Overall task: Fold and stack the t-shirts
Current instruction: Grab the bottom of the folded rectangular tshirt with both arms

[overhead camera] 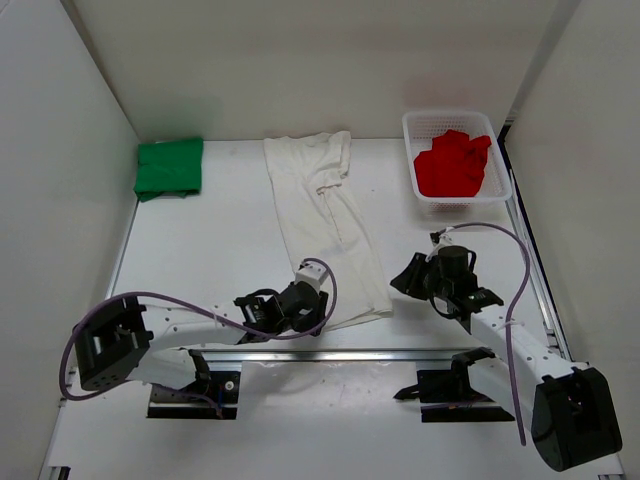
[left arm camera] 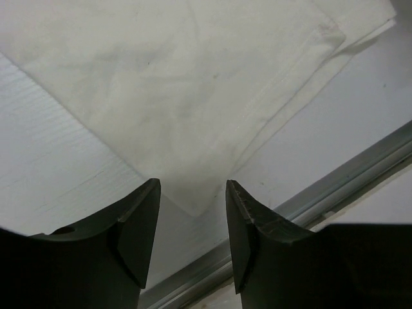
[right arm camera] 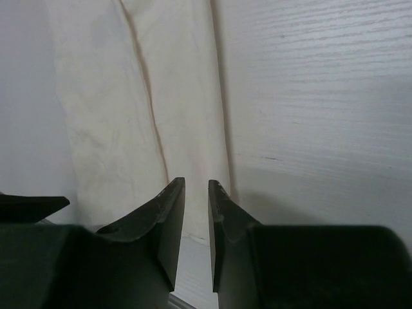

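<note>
The white t-shirt (overhead camera: 325,215) lies flat and lengthwise on the middle of the table. My left gripper (overhead camera: 319,311) is low at its near left corner. In the left wrist view the left gripper (left arm camera: 193,188) is open, and the shirt's corner (left arm camera: 187,193) points into the gap. My right gripper (overhead camera: 403,279) sits just right of the shirt's near right edge. In the right wrist view the right gripper (right arm camera: 196,185) has a narrow gap with nothing in it, and the shirt's edge (right arm camera: 187,116) lies ahead. The green t-shirt (overhead camera: 168,167) lies folded at the far left. The red t-shirt (overhead camera: 452,165) is bunched in the basket.
A white mesh basket (overhead camera: 505,170) stands at the far right. A metal rail (overhead camera: 330,353) runs along the table's near edge, and it also shows in the left wrist view (left arm camera: 335,180). White walls close in the left, back and right sides.
</note>
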Controlling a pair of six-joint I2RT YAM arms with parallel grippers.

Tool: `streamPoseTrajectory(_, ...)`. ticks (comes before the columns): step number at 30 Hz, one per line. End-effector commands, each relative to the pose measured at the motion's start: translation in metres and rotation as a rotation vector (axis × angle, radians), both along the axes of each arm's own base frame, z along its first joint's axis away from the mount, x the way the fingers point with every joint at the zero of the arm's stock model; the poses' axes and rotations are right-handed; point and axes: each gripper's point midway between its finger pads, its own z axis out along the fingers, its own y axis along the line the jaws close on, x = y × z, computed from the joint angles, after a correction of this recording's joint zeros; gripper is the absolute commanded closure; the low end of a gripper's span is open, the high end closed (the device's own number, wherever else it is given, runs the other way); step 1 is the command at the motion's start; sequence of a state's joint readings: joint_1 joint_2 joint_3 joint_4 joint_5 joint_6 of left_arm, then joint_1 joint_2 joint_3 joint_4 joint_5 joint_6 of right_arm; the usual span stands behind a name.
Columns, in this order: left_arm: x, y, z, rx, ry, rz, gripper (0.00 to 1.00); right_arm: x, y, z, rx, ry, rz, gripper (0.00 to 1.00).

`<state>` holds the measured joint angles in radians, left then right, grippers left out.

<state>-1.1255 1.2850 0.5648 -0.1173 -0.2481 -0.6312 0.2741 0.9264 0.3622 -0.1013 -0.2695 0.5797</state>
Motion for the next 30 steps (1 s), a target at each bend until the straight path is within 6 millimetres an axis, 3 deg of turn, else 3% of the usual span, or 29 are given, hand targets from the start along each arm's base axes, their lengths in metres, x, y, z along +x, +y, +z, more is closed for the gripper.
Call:
streamPoseTrajectory(1, 0.012, -0.002, 0.019, 0.071, -0.119, -0.012, 0.44, 0.0, 0.008, 0.01, 0.047, -0.053, 0.032, 0.8)
streamPoseTrajectory(7, 0.0, -0.014, 0.012, 0.172, -0.151, -0.145, 0.38, -0.001, 0.004, 0.009, 0.053, -0.07, 0.032, 0.79)
streamPoseTrajectory(14, -0.003, -0.01, 0.004, 0.3, -0.211, -0.219, 0.44, -0.002, 0.004, 0.005, 0.056, -0.067, 0.045, 0.79)
streamPoseTrajectory(23, -0.003, -0.008, 0.0, 0.345, -0.235, -0.251, 0.46, -0.004, 0.005, 0.005, 0.069, -0.065, 0.056, 0.79)
streamPoseTrajectory(30, 0.0, -0.009, 0.0, 0.363, -0.253, -0.243, 0.54, -0.004, 0.006, 0.007, 0.07, -0.074, 0.062, 0.79)
